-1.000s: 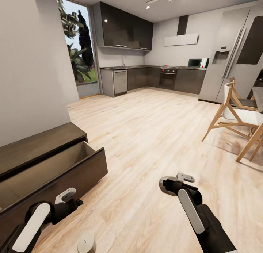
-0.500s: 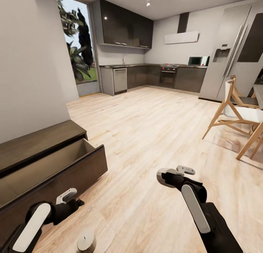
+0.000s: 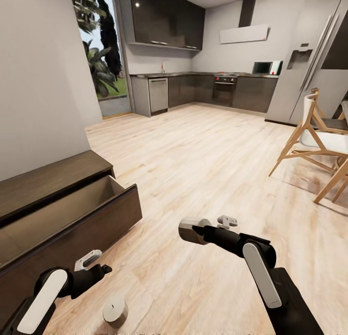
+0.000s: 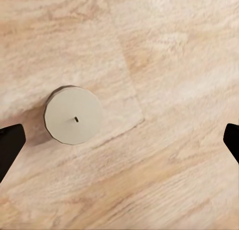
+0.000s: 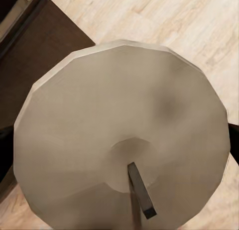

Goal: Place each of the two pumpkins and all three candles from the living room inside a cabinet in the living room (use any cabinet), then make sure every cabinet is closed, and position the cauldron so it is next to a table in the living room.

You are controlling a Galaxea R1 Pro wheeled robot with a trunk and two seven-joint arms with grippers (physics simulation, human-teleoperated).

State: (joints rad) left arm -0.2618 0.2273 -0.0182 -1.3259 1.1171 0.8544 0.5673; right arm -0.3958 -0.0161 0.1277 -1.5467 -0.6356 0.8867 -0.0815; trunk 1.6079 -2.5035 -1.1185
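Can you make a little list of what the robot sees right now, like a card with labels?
place: wood floor, kitchen behind
right gripper: holding a candle
left gripper: open, above the floor
second candle: standing on the floor below the left gripper
cabinet: one drawer pulled open, looks empty
chair: at the right

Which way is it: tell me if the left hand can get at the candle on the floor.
Probably yes. The left hand is open above the floor candle, with bare wood floor around it and nothing between them.
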